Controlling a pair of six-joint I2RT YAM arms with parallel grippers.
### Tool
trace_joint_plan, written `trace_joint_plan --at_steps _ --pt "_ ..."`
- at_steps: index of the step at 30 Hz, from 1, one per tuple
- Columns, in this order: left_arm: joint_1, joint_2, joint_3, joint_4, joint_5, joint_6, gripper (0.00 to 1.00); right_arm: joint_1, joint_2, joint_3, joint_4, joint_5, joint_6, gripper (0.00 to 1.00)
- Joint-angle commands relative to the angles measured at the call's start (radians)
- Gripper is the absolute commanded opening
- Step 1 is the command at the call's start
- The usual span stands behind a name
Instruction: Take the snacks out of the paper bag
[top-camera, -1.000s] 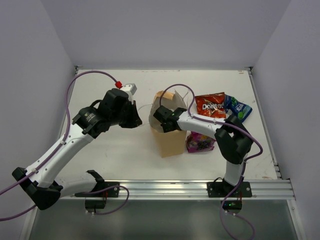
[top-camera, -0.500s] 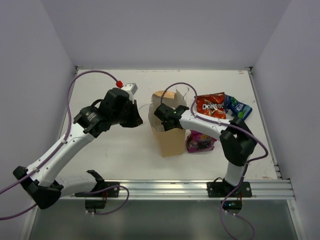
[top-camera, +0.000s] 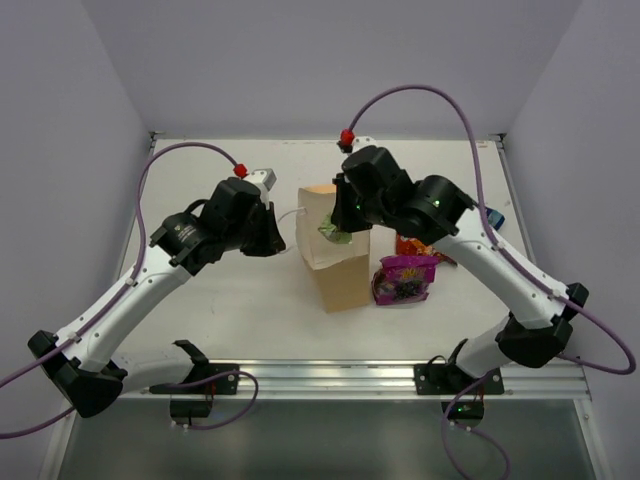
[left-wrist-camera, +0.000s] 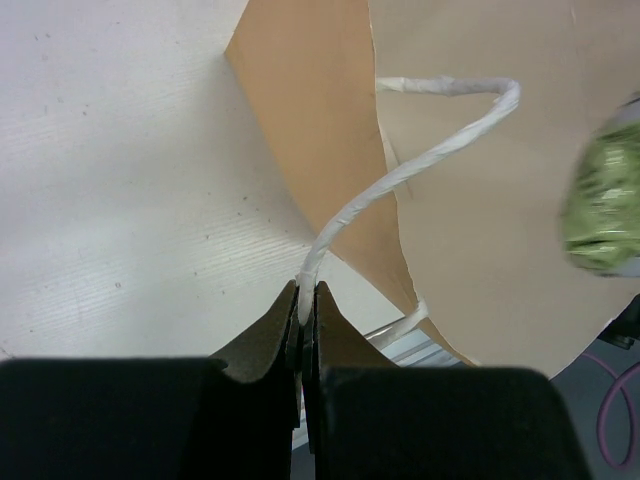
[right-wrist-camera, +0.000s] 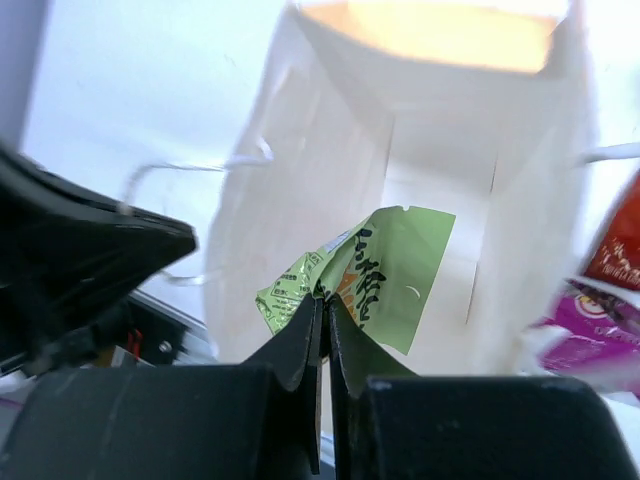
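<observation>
Right gripper (right-wrist-camera: 322, 303): risen out of paper bag (top-camera: 340, 272), jaws pinching green packet (right-wrist-camera: 385, 265), apparently clear of rim. Left gripper (left-wrist-camera: 303, 293): clamped on cord handle (left-wrist-camera: 400, 175). Another snack nearly out.

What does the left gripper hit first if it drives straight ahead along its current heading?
The left gripper is shut on the white cord handle. Straight past that, the side wall of the paper bag looks like first contact, though depth is hard to judge from the wrist view.
</observation>
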Motion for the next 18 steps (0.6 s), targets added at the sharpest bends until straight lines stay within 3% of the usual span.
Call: trace_joint_plan --at_steps 1,10,18 --pt "-0.002 -0.006 0.005 0.011 -0.001 0.008 0.0 -0.005 -0.051 0.097 -0.06 0.097 -0.024 0.0" --pt "-0.002 -0.002 0.051 -0.014 -0.002 0.001 0.0 -0.152 -0.16 0.23 -0.002 0.158 -0.101 0.0" --pt "-0.002 0.007 0.089 -0.047 -0.002 0.001 0.0 -0.432 -0.301 0.094 0.012 0.167 -0.09 0.0"
